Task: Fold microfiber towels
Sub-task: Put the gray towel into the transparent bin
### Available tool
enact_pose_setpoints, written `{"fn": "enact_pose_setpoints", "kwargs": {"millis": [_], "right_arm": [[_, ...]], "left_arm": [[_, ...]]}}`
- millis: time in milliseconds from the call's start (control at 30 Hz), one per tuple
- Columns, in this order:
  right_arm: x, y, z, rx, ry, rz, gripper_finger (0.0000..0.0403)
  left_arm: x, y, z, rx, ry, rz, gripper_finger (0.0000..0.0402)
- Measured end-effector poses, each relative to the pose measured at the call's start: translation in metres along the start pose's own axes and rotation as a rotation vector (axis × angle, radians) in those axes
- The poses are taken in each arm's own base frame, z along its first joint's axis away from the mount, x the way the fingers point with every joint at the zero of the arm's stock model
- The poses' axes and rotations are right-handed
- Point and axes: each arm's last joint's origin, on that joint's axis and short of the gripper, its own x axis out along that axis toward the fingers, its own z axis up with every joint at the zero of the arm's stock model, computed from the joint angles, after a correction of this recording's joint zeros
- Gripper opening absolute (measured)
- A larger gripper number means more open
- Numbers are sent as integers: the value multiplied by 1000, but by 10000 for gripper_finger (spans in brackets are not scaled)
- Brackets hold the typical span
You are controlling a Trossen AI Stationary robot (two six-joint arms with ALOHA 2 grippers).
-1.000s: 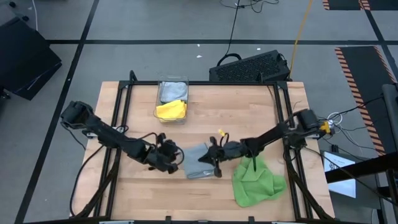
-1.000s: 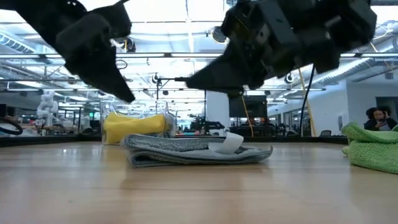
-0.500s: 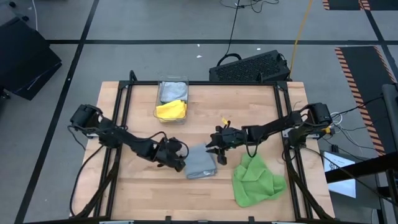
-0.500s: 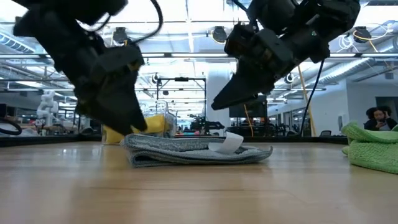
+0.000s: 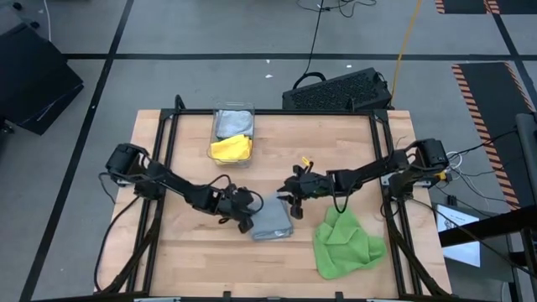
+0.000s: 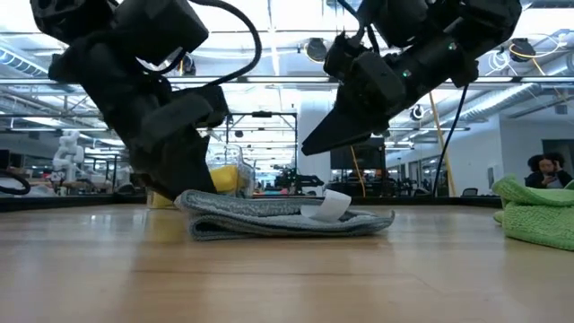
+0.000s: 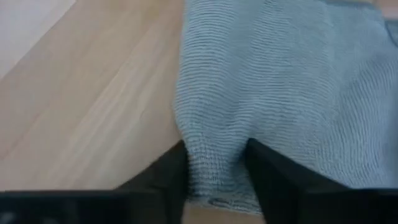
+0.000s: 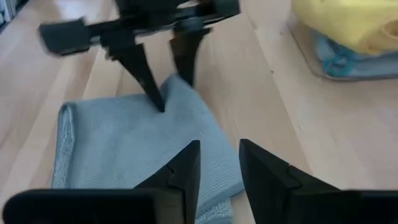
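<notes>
A folded grey towel (image 5: 271, 220) lies flat on the wooden counter (image 5: 193, 143), a little toward six o'clock from the middle in the high view. In the low view it shows as a low stack with a white tag (image 6: 328, 206) curling up from its top.

The left tool (image 5: 244, 211) is down at the towel's nine o'clock edge. In the left wrist view its two dark fingers (image 7: 166, 176) stand partly apart, one on each side of a bunched ridge of the grey cloth, which fills the gap between them. The fingers touch the fabric, and the cloth is pinched up slightly between them. In the low view the same tool presses onto the towel's edge at counter level.

The right tool (image 5: 295, 192) hangs above the counter at about one o'clock from the towel, clear of it. The right wrist view shows its fingers (image 8: 186, 165) a little apart with nothing between them, the towel lying beyond them.

A bright green towel (image 5: 346, 242) lies crumpled toward four o'clock from the grey one, well apart from it. At about eleven o'clock, near the far edge of the counter, a clear bin (image 5: 232, 132) holds a yellow towel (image 5: 230, 148) with a bluish-grey cloth (image 5: 232, 123) behind it.

In the low view a person (image 6: 542, 170) sits far off in the room.
</notes>
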Motion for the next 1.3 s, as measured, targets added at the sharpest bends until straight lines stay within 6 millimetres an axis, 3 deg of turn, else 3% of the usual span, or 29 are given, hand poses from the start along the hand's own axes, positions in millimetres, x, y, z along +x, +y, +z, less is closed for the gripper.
{"fn": "enact_pose_setpoints", "kwargs": {"millis": [133, 200, 433, 600, 767, 1033, 1300], "right_arm": [[1, -10, 1, 48, 12, 43, 117], [2, -15, 0, 59, 24, 67, 133], [16, -27, -9, 87, 62, 270, 213], [33, -33, -20, 136, 50, 289, 266], [41, -32, -33, 149, 113, 431, 285], [39, -29, -31, 144, 121, 504, 202], [38, -31, -34, 115, 141, 489, 37]], "left_arm": [[-2, -8, 1, 146, -36, -52, 49], [-4, -10, 2, 198, -40, -85, 16], [-14, -18, 7, 383, -122, -38, 10], [-17, -24, 9, 496, -163, -19, 13], [-18, -26, 9, 527, -173, -11, 8], [-17, -24, 10, 511, -179, 19, 16], [-18, -24, 11, 508, -212, 68, 12]]}}
